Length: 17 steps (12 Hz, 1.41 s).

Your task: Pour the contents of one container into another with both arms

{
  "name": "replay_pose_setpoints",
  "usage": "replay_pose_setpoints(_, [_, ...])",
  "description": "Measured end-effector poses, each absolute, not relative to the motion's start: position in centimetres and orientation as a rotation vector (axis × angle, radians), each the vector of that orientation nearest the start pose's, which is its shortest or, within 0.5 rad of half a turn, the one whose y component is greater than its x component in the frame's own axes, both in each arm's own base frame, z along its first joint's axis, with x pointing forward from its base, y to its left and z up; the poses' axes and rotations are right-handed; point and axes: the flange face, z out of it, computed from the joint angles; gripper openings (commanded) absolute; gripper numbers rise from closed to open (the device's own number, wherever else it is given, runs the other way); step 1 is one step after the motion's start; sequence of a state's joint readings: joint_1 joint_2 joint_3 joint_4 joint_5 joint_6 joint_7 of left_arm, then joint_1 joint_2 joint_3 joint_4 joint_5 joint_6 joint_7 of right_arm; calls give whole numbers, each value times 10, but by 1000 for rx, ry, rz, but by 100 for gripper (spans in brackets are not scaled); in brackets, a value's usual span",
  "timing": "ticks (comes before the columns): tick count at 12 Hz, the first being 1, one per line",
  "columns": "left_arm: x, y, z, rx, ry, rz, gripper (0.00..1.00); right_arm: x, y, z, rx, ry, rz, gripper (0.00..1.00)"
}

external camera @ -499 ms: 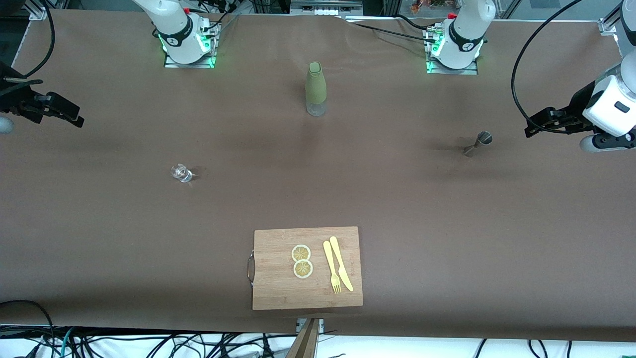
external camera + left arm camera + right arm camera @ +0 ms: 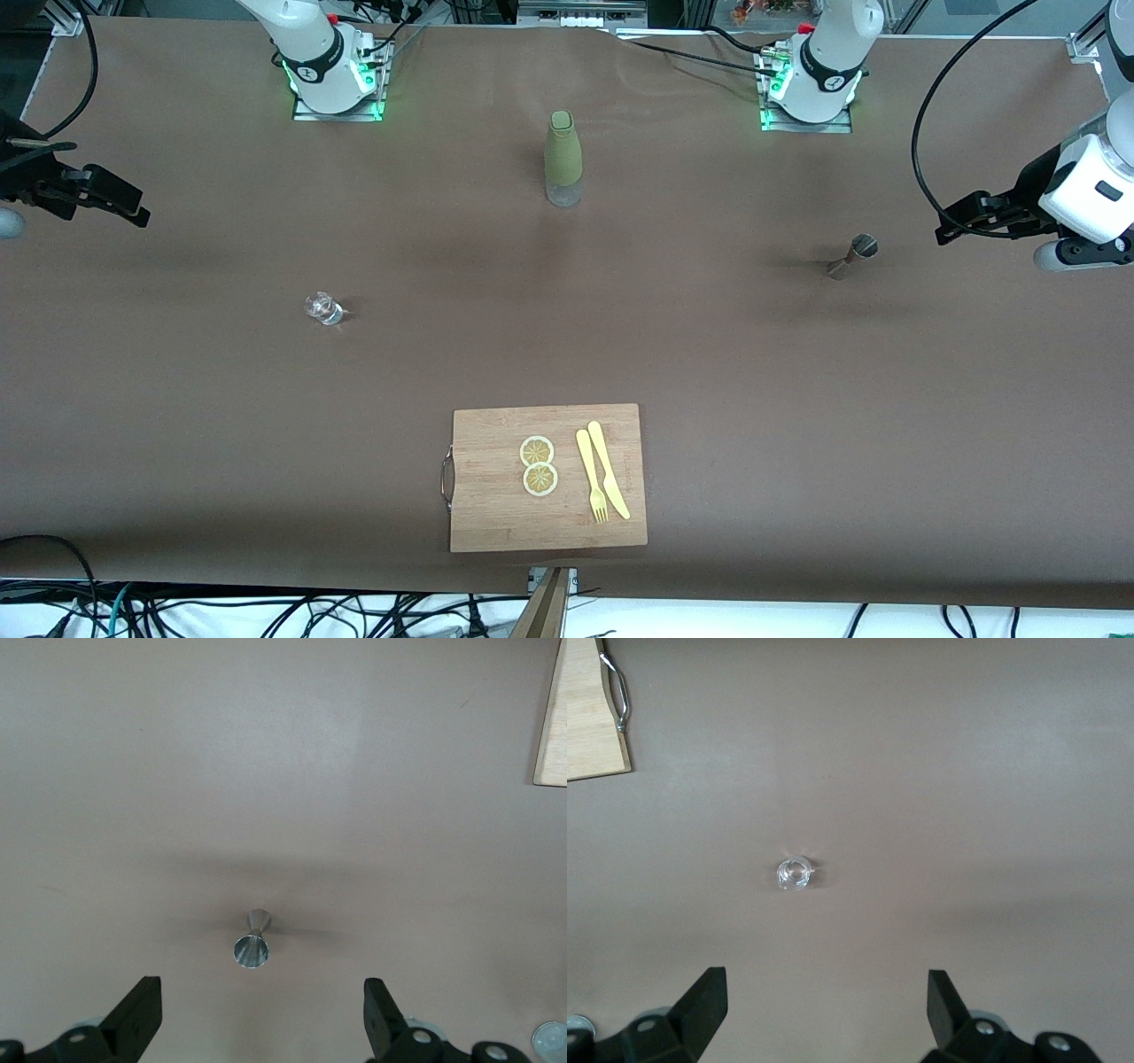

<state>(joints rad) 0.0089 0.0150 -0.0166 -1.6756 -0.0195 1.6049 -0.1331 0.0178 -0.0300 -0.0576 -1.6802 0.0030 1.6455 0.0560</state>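
A small steel jigger (image 2: 852, 255) stands toward the left arm's end of the table, and the left wrist view shows its open mouth (image 2: 252, 943). A small clear glass (image 2: 323, 308) stands toward the right arm's end and is also in the right wrist view (image 2: 794, 873). A tall olive-green bottle (image 2: 563, 159) stands midway between the two arm bases. My left gripper (image 2: 946, 232) hangs open over the tabletop, off to the side of the jigger, fingers wide (image 2: 262, 1014). My right gripper (image 2: 140, 213) (image 2: 824, 1005) hangs open over its own end, apart from the glass. Neither holds anything.
A wooden cutting board (image 2: 496, 514) with a metal handle lies near the table's front edge. On it are two lemon slices (image 2: 538, 465), a yellow fork (image 2: 591, 474) and a yellow knife (image 2: 609, 470). Corners of the board show in both wrist views (image 2: 551, 718) (image 2: 594, 718).
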Motion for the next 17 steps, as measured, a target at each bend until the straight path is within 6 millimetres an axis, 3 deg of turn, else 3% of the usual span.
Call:
replay_pose_setpoints(4, [557, -3, 569, -3147, -188, 141, 100, 549, -22, 596, -3133, 151, 8, 100])
replay_pose_setpoints(12, [554, 14, 578, -3161, 1, 115, 100, 550, -22, 595, -3133, 150, 8, 100])
replay_pose_setpoints(17, [552, 52, 578, -3161, 278, 106, 100, 550, -22, 595, -3133, 151, 8, 100])
